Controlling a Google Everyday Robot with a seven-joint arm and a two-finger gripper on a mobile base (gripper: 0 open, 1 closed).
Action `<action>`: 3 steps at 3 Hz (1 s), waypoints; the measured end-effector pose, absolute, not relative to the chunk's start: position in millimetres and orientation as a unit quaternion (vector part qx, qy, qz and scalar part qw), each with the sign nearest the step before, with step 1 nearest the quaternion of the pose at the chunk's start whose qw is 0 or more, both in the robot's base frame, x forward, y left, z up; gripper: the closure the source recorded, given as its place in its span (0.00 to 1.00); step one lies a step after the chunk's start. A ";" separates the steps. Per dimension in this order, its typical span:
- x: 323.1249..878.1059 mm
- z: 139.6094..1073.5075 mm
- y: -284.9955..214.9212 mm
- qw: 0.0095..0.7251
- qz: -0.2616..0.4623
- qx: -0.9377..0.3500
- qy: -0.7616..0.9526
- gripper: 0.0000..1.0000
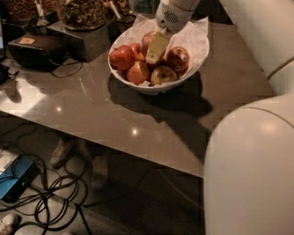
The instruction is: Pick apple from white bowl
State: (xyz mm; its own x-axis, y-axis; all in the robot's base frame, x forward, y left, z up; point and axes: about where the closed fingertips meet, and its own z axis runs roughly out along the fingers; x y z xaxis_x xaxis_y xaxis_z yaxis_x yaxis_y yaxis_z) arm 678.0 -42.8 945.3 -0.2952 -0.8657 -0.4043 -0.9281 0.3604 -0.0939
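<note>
Gripper [153,56]: pale yellow tip pointing down and to the left, lowered among the fruit near the middle of the white bowl [197,59]. Whether the jaws are apart or together cannot be told. Contact with any fruit also cannot be told.

Apple [163,75]: yellow-green with a reddish blush. It sits in the bowl at the front edge of the pile, just below and right of the gripper tip.

Around it:
- a dark red apple with a white sticker [178,58] right of the tip
- an orange-red apple [138,72] to the lower left
- a red apple [121,57] at the left of the bowl
- a paler apple [147,39] partly hidden behind the gripper

All lie on crinkled white paper [197,34] lining the bowl.

The white arm [177,11] enters from the top centre of the frame.

The bowl stands on the glossy grey-brown bench [92,110], upper centre, and casts a dark shadow to its lower right.

Upper left on the bench:
- a black device [34,48] with a cord
- a dark stand carrying jars of brown contents [82,13]

The robot's white body [250,170] fills the right and lower right.

Floor, lower left: tangled black cables [50,197] and a blue object [16,176].
</note>
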 end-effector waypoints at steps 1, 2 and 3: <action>646.8 984.5 -45.0 0.239 0.098 -0.587 0.767 1.00; 611.8 1012.6 -40.2 0.265 0.104 -0.626 0.726 1.00; 576.9 1032.8 -37.3 0.281 0.097 -0.668 0.682 1.00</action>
